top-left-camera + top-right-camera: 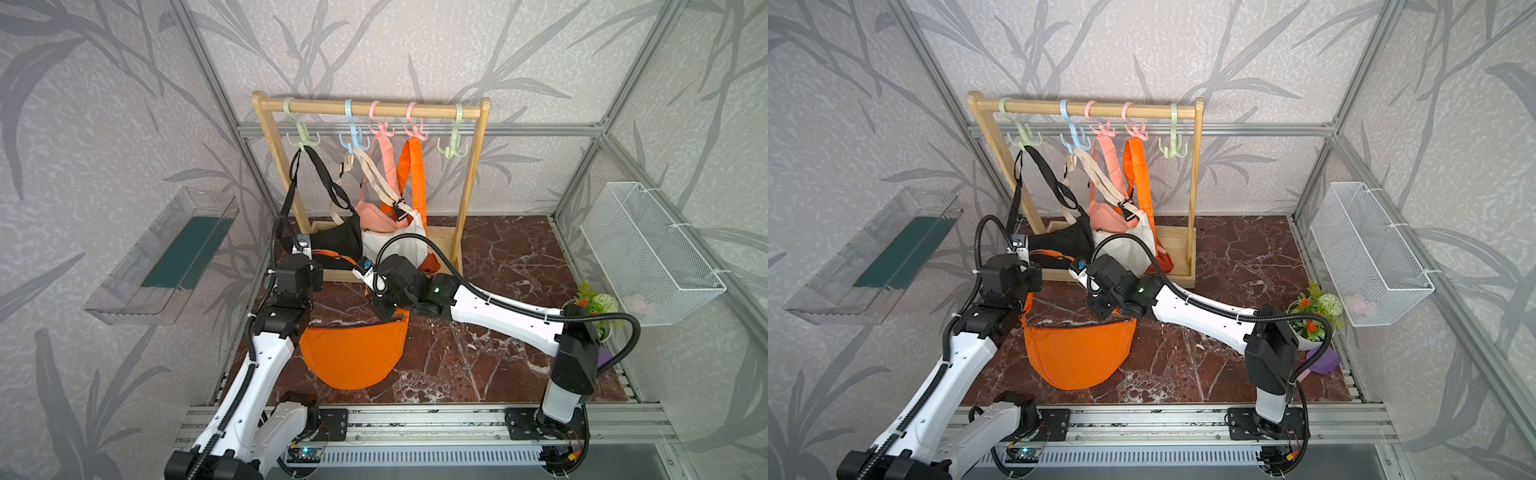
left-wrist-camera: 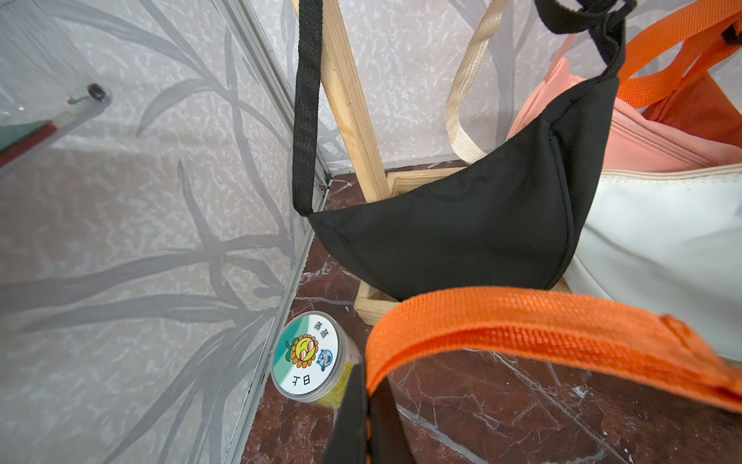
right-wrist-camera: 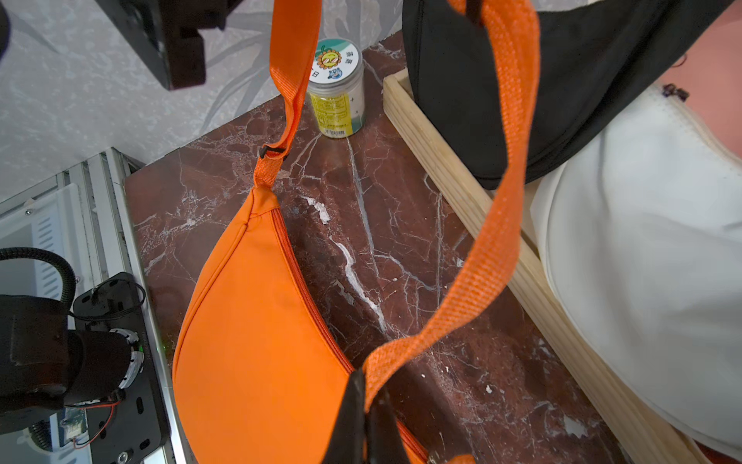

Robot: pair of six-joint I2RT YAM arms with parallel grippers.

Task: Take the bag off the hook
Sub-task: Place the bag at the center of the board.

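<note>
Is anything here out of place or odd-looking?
One orange bag lies on the table before the rack instead of hanging; the left pincer and right pincer pinch its strap. The rightmost green hook is bare.

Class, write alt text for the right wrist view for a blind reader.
The right gripper pinches the strap of an orange bag spread over a red marble table. Nearby: a small jar, a black bag and a white bag over a wooden rack base.

The wooden rack [image 1: 469, 187] and its hanging bags [image 1: 336, 241] block the far centre. The orange bag [image 1: 353, 353] covers the near-centre desk [image 1: 498, 332]. A jar [image 2: 307, 355] stands by the left wall. To the right, bare desk reaches the potted plant [image 1: 598, 303].
</note>
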